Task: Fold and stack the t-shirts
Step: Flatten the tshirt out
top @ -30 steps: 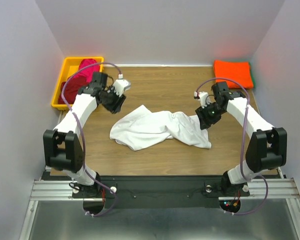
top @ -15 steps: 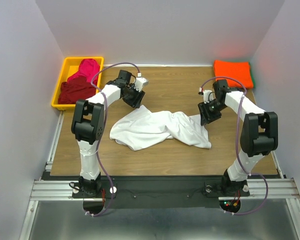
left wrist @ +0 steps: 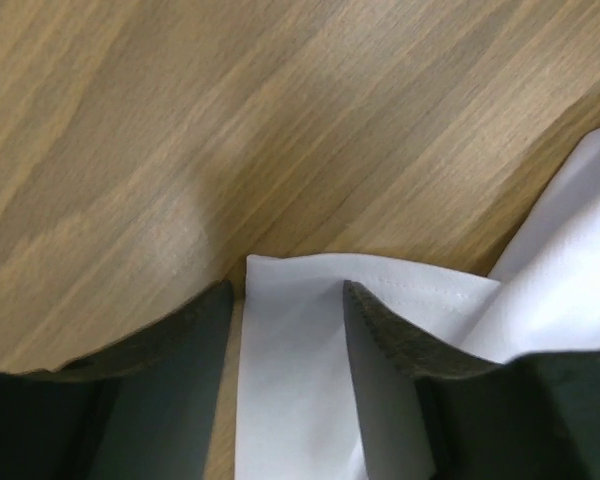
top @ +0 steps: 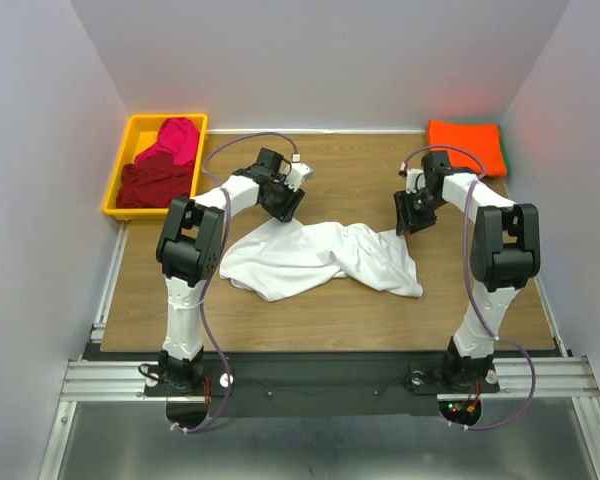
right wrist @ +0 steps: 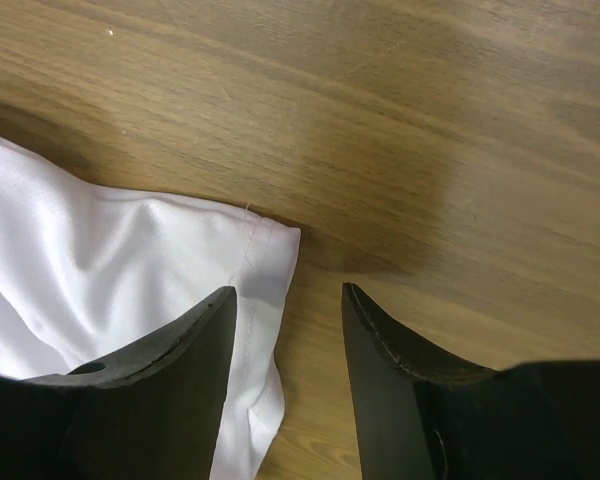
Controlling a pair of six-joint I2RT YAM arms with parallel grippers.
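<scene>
A white t-shirt (top: pixel 315 258) lies crumpled across the middle of the wooden table (top: pixel 350 170). My left gripper (top: pixel 285 207) is open at the shirt's far left corner; in the left wrist view that white corner (left wrist: pixel 290 350) lies between the two fingers. My right gripper (top: pixel 402 224) is open at the shirt's far right corner; in the right wrist view the hemmed corner (right wrist: pixel 265 260) lies between the fingers, nearer the left one. A folded bright orange t-shirt (top: pixel 466 146) lies at the far right corner. Dark red (top: pixel 152 180) and magenta (top: pixel 172 138) t-shirts sit in the bin.
A yellow plastic bin (top: pixel 126 150) stands at the far left corner of the table. Grey walls close in the back and both sides. A metal rail (top: pixel 310 378) runs along the near edge by the arm bases.
My left gripper has swung right from beside the bin to the shirt's far left corner. My right gripper has shifted slightly farther, onto the shirt's far right corner.
</scene>
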